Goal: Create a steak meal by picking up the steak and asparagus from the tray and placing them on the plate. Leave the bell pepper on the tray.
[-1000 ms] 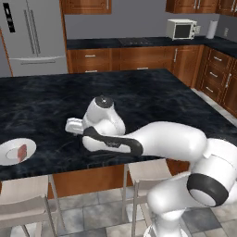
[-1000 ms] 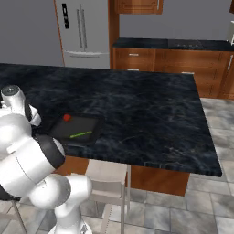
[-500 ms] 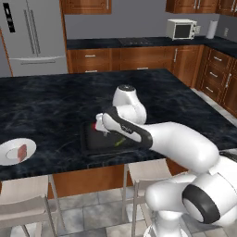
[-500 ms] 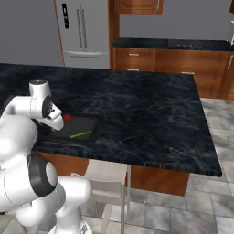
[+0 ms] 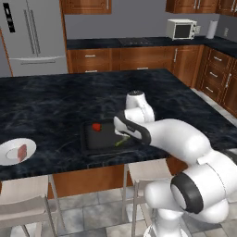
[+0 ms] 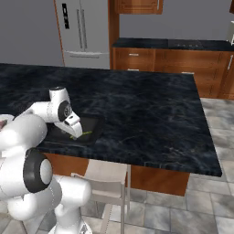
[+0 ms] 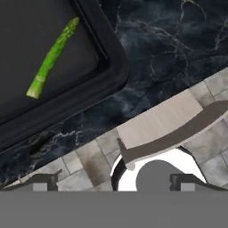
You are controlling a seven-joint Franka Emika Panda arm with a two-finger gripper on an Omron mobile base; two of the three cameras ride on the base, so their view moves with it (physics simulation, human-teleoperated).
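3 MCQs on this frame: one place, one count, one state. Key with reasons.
1. Where is the steak?
A. on the tray
B. on the plate
C. in the gripper

2. How many foods lie on the tray?
A. one
B. two
C. three

3. The gripper is:
A. open, holding nothing
B. shut on the asparagus
C. shut on the bell pepper

Key: B, the pink slab lies on the white plate. B, the bell pepper and asparagus remain. A, the fingertips stand apart and the stalk lies free on the tray.
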